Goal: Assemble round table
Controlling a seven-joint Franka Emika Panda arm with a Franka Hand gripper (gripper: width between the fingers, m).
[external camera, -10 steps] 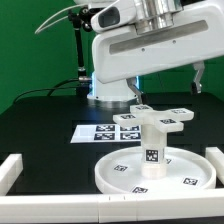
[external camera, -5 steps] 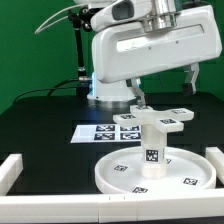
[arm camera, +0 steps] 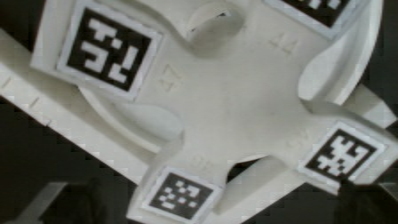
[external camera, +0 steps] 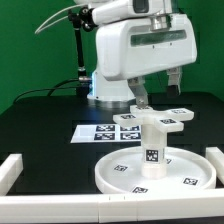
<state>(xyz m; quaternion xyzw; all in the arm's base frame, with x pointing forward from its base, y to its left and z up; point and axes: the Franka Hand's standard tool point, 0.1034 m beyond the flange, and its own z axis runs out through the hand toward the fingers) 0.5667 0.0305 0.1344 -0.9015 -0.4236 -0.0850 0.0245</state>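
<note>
The large rimmed round disc (external camera: 120, 172) lies at the front of the black table. The short cylindrical leg (external camera: 152, 148) stands upright on it. The cross-shaped foot piece (external camera: 160, 119) sits on top of the leg. My gripper (external camera: 157, 88) hangs just above the foot piece with its fingers (external camera: 140, 96) spread apart and nothing between them. In the wrist view the foot piece (arm camera: 214, 110) fills the picture with its tagged arms. My gripper (arm camera: 214, 216) shows there only as dark fingertips (arm camera: 54, 203) at the edge.
The marker board (external camera: 100, 131) lies flat behind the disc. White border rails stand at the exterior view's left (external camera: 9, 172) and right (external camera: 215, 156). The arm's base (external camera: 106, 93) is at the back.
The hand has turned about its own axis above the foot piece. The far finger has swung toward the exterior view's left. The table parts have not moved.
</note>
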